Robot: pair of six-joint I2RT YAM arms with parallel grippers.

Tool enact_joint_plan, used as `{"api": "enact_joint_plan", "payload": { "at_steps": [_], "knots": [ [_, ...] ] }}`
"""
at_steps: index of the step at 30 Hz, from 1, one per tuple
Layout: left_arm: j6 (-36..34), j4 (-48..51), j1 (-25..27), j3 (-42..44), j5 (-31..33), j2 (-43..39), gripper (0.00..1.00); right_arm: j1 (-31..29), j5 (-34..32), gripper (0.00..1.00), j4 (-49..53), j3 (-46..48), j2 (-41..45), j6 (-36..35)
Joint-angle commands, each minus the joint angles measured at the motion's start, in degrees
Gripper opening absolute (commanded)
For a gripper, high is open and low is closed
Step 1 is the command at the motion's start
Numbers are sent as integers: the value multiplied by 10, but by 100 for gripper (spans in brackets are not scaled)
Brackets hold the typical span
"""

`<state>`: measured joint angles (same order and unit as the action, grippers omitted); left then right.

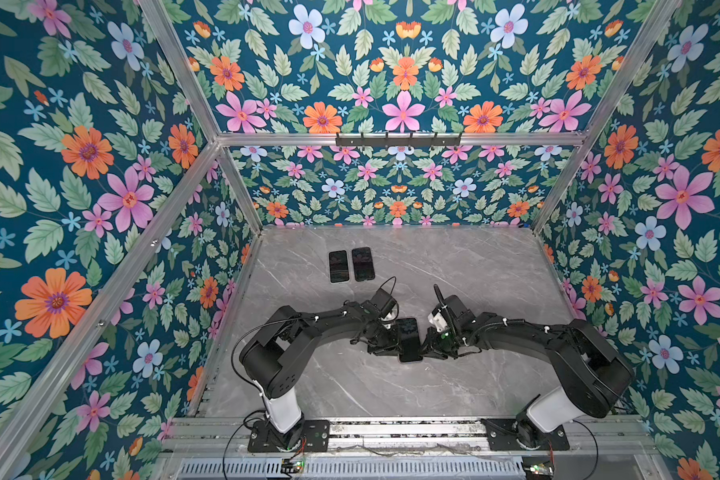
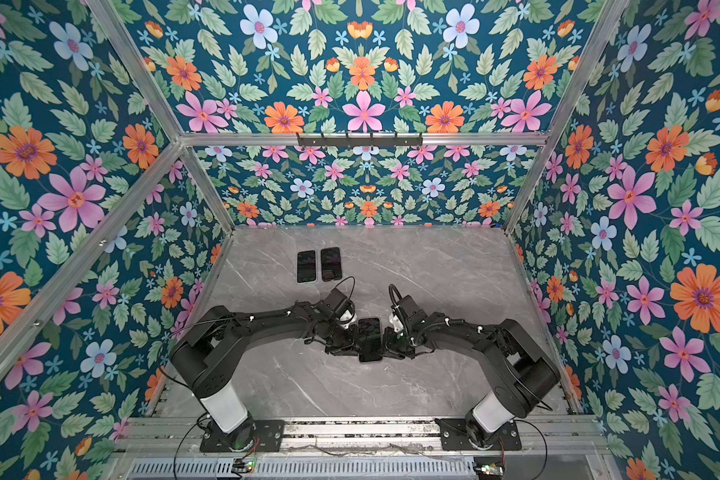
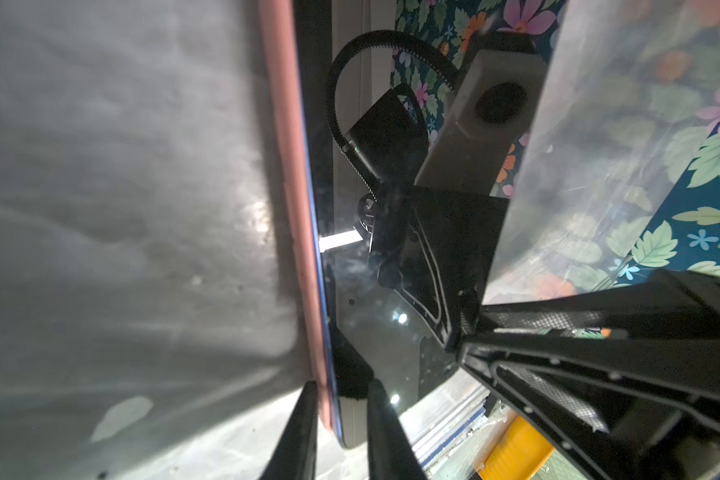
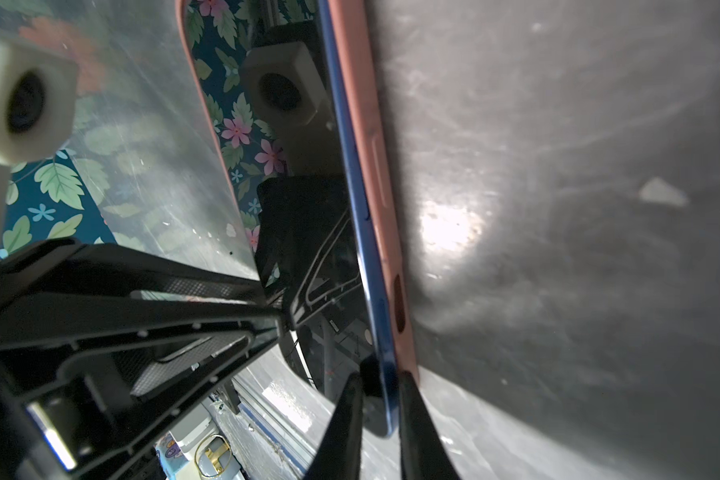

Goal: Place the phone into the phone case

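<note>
Near the middle of the grey table, the left gripper and right gripper each pinch a long edge of the phone and pink phone case together; the slick glass looks fragile, so the stiff side rims seem the safest hold

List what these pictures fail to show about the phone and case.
Wrist views: the case and phone run out of frame, so full seating is unclear.
Both top views: the phone hides nearly all the case.
Two far phones: too small to tell whether cased.
</note>
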<state>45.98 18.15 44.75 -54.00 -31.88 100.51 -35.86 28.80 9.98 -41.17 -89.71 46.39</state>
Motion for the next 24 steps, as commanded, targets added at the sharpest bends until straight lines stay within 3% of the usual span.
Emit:
{"api": "enact_joint_plan", "payload": {
  "at_steps": [1,12,17,24],
  "knots": [
    [-3,4,2,2,15,8,18,-5,15,17,-29,-5,0,8],
    [-9,1,2,4,19,27,11,-16,12,16,-29,-8,-3,13],
    [-17,20,2,3,28,19,11,-15,-26,17,37,-28,29,-15],
    [-104,105,7,-23,73,-12,33,-15,-42,25,59,-37,36,-36]
  ]
}}
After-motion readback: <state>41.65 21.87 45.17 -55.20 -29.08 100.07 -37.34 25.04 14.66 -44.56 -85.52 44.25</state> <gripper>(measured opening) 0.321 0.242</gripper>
